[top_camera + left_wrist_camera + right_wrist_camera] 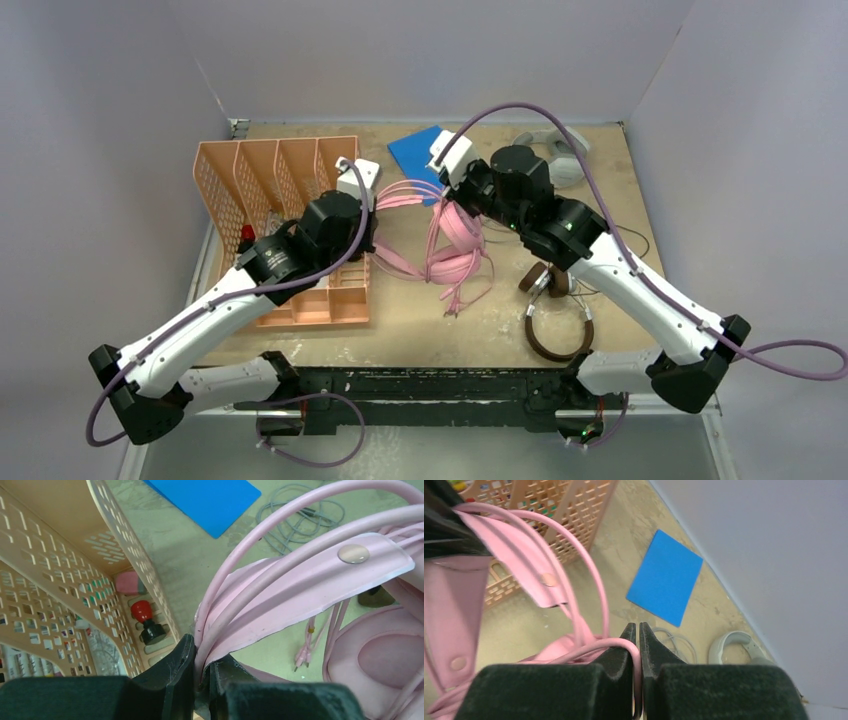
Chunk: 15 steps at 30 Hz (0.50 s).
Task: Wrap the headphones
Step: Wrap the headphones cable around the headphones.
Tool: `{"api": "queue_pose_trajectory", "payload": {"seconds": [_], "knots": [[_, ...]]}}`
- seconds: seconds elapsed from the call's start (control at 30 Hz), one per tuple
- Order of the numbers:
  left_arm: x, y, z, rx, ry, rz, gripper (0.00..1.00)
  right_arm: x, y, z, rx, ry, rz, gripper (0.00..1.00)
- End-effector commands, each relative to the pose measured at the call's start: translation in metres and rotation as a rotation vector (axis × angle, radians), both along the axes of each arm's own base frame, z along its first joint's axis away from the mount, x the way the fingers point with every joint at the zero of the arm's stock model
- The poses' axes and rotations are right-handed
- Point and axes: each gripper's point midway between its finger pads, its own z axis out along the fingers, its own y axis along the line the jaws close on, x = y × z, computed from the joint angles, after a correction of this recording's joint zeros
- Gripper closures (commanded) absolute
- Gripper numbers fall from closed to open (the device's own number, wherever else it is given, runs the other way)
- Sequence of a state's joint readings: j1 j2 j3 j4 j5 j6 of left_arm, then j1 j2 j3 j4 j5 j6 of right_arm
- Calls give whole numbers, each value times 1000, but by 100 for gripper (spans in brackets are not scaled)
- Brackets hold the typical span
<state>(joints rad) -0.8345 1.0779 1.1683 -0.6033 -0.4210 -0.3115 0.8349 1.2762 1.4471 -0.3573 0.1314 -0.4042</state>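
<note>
Between both jaws, the pink cable (405, 190) is spanning left to right. Left jaws are clamping its loops and strap (310, 575); right jaws are pinching one strand. The pink headset (455, 245) is sitting just beside the right jaws.

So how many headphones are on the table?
3: pink headphones at centre, brown headphones front right, grey headphones back right, partly hidden behind the right arm.

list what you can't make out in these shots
- Light-grey headset: top view, right arm covers part; right wrist view, right gripper cuts it off.
- Left gripper and right gripper fingertips: top view, hidden under their wrists.
- Organizer contents: left wrist view, screened by its lattice.
- Brown headset cable: top view, too thin.
</note>
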Motion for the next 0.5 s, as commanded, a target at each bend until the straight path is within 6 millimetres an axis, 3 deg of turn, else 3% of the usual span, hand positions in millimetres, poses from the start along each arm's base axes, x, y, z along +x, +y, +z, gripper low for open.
{"api": "queue_pose_trajectory", "payload": {"seconds": [0.0,0.3,0.47], "knots": [[-17,-19,24,-104,-64,-151,100,20,-31,52,179,-90,-90,93],[-35,-34,43,-236,-88,-264,100,17,-22,25,260,-14,-15,88],[-39,-36,50,-262,-97,-279,100,10,-16,20,289,44,51,79]]}}
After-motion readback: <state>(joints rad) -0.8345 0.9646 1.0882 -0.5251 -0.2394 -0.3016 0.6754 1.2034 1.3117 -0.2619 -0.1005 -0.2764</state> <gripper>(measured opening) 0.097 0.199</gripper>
